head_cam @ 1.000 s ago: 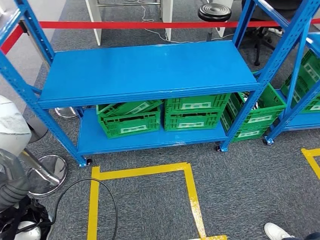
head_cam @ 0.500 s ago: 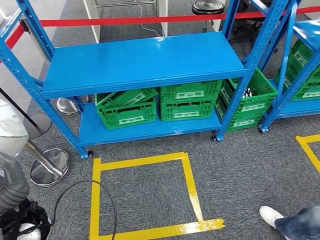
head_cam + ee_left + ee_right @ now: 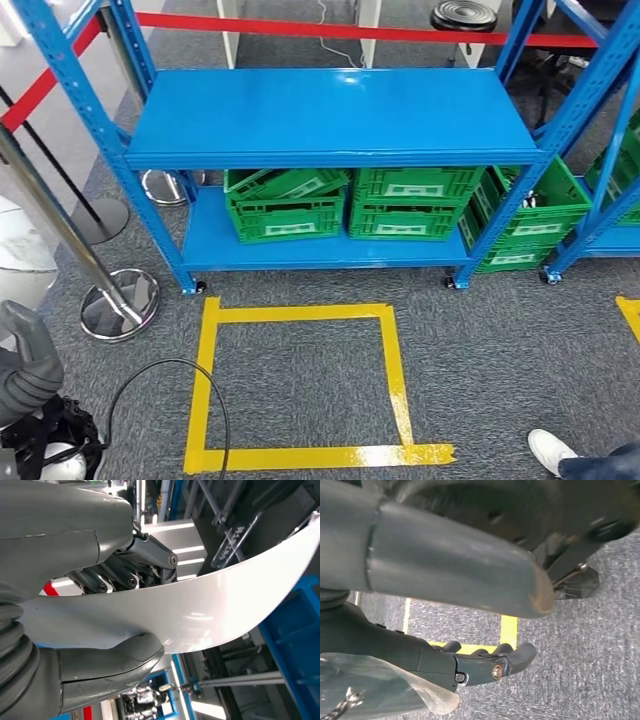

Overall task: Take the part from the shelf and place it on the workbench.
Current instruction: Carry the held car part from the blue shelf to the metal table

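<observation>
Part [image 3: 226, 600] sits pinched in the left hand [image 3: 94, 545], thumb on one face and fingers on the other. Its long curved white body runs out well past the fingertips. Right hand [image 3: 463, 662] hangs over the carpet [image 3: 584, 645], fingers loose, holding nothing. Left arm does the placing, I'd guess.

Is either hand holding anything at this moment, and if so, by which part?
The left hand grips a white curved part, thumb on one face, fingers on the other, near one end. The right hand holds nothing, fingers extended.

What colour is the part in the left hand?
White, glossy: the part shows best in the left wrist view, gripped by the left hand.
</observation>
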Tool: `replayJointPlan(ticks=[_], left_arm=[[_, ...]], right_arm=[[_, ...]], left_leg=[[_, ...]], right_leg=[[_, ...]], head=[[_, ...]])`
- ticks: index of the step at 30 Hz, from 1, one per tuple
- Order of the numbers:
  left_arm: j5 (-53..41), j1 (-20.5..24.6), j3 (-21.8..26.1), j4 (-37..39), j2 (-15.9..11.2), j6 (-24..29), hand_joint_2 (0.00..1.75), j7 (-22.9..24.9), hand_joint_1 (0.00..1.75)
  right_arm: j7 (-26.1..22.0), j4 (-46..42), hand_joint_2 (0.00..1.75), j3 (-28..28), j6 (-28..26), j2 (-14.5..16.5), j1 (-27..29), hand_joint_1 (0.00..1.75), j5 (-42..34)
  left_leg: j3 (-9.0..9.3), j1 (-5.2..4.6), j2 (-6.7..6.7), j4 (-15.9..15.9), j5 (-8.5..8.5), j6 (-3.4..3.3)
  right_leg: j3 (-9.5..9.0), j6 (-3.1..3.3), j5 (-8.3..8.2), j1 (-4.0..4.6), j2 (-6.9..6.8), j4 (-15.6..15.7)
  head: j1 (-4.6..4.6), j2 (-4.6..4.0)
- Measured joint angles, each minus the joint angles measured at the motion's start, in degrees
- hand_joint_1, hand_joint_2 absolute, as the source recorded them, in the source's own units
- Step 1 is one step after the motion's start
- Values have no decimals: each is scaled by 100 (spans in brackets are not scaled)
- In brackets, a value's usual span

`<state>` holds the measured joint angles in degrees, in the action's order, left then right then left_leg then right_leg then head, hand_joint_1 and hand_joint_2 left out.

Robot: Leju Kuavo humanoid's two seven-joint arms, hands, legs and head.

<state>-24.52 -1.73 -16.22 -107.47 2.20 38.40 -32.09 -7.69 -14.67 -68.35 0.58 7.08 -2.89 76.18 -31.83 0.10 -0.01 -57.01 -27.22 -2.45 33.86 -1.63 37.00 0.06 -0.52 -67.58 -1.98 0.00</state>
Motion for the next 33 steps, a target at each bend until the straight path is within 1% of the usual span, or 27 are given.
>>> replayJointPlan(ticks=[1,2,3,4,6,7,8,9,10,11,12,13,15,16,17,18,19,20,22,23,24,26,27,28,30,32,33], left_arm=[[-1,-5,0,2,2,0,175,-12,175],[-1,-6,0,4,3,0,175,-26,175],[-1,-7,0,6,4,0,175,-42,175],[3,-7,0,7,5,0,175,-57,175],[55,-3,1,7,10,0,175,-77,175],[94,-1,2,7,16,0,175,-83,175],[134,-1,5,7,21,0,175,-91,175],[162,-6,9,7,27,0,175,-99,175],[177,-16,15,7,32,0,175,-110,175],[184,-27,24,7,34,0,175,-121,175],[187,-30,32,7,37,1,175,-129,175],[187,-29,40,7,38,1,175,-138,175],[187,-30,51,8,41,2,175,-147,175],[187,-38,54,9,43,2,175,-148,175],[185,-49,56,10,44,2,175,-149,175],[178,-58,57,10,45,2,175,-150,175],[166,-65,58,11,45,2,175,-148,175],[154,-71,58,11,46,2,175,-145,175],[142,-70,59,11,50,2,175,-139,175],[143,-71,60,12,54,2,175,-133,175],[149,-78,61,13,58,2,175,-123,175],[169,-99,63,13,63,2,175,-101,175],[179,-104,66,13,67,2,175,-94,175],[184,-104,68,13,73,2,175,-92,175],[186,-102,73,15,93,1,175,-91,175],[186,-107,74,24,107,1,175,-91,175],[186,-110,74,28,108,1,175,-91,175]], right_arm=[[-1,0,0,0,1,0,9,0,12],[-1,0,0,0,1,0,16,0,21],[-1,0,0,0,2,0,20,0,31],[-1,0,0,0,2,0,20,0,39],[-2,1,0,0,1,0,21,0,49],[-5,1,0,0,-3,0,24,0,51],[-8,2,0,0,-7,0,29,0,52],[-14,2,0,0,-13,0,35,0,54],[-21,2,0,0,-22,1,40,0,55],[-29,1,0,0,-30,1,40,0,54],[-41,1,0,0,-42,0,39,0,51],[-50,1,0,0,-52,-1,37,0,49],[-61,0,0,0,-64,-7,46,0,43],[-62,0,0,0,-67,-9,54,0,36],[-65,0,0,-1,-71,-11,59,0,27],[-71,0,0,-1,-79,-13,59,0,16],[-80,-1,0,-2,-88,-15,53,0,4],[-94,-1,0,-2,-96,-20,45,0,-6],[-120,-3,0,-3,-108,-43,29,0,-28],[-128,-5,0,-4,-114,-61,26,0,-35],[-132,-8,0,-4,-120,-82,26,0,-38],[-135,-17,0,-4,-132,-125,18,0,-32],[-137,-22,0,-4,-137,-148,9,0,-25],[-138,-27,0,-4,-142,-168,1,0,-15],[-136,-31,0,-5,-151,-212,9,0,3],[-130,-31,0,-5,-159,-251,38,0,13],[-127,-31,0,-5,-161,-266,48,0,15]], left_leg=[[-9,-1,-47,-2,6,-3],[-13,-2,-96,-6,12,-4],[-14,-2,-152,-13,17,0],[-12,-1,-212,-21,20,5],[-30,-5,-335,-51,26,32],[-61,-6,-395,-72,35,56],[-102,-2,-456,-88,52,93],[-142,6,-520,-97,78,138],[-175,15,-588,-99,103,181],[-200,18,-582,-114,99,220],[-239,13,-500,-188,42,255],[-319,8,-372,-371,-82,288],[-609,22,-115,-1065,-465,351],[-764,35,-73,-1450,-632,375],[-857,43,-56,-1705,-714,390],[-847,48,-44,-1747,-683,396],[-723,49,-19,-1551,-547,392],[-509,46,49,-1166,-345,379],[-109,3,327,-392,-85,326],[-15,-22,434,-175,-43,291],[-3,-46,479,-102,-60,256],[-44,-46,363,-78,-35,176],[-55,-35,299,-65,-16,135],[-61,-22,240,-49,6,99],[-78,-10,117,-38,31,44],[-93,-18,-33,-40,41,16],[-94,-22,-109,-43,45,13]], right_leg=[[175,-14,103,-12,24,-348],[275,-23,104,-19,33,-526],[272,-27,-13,-25,42,-481],[163,-24,-226,-33,70,-212],[-171,-9,-619,-70,341,564],[-306,0,-700,-89,481,849],[-373,9,-710,-98,589,991],[-392,21,-694,-96,600,1017],[-407,46,-696,-96,533,1038],[-403,76,-715,-100,460,1043],[-406,112,-732,-108,380,1058],[-409,142,-744,-117,292,1075],[-402,172,-744,-110,111,1078],[-396,175,-742,-104,15,1076],[-391,176,-741,-101,-78,1074],[-389,174,-740,-99,-167,1072],[-392,171,-737,-98,-247,1071],[-401,163,-732,-96,-317,1070],[-413,134,-717,-69,-426,1062],[-413,114,-712,-49,-479,1057],[-410,91,-708,-31,-538,1054],[-405,34,-691,-27,-640,1054],[-384,3,-639,-37,-571,1013],[-326,-23,-537,-48,-435,889],[-30,-49,-169,-63,-88,243],[340,-54,120,-63,34,-526],[423,-51,111,-62,47,-673]], head=[[-6,0],[-6,0],[-8,0],[-8,0],[-5,0],[-4,0],[1,0],[5,1],[6,1],[9,1],[25,1],[44,0],[82,0],[85,0],[85,0],[85,0],[85,0],[85,0],[88,0],[84,0],[80,0],[72,0],[68,0],[61,0],[39,0],[32,0],[31,0]])
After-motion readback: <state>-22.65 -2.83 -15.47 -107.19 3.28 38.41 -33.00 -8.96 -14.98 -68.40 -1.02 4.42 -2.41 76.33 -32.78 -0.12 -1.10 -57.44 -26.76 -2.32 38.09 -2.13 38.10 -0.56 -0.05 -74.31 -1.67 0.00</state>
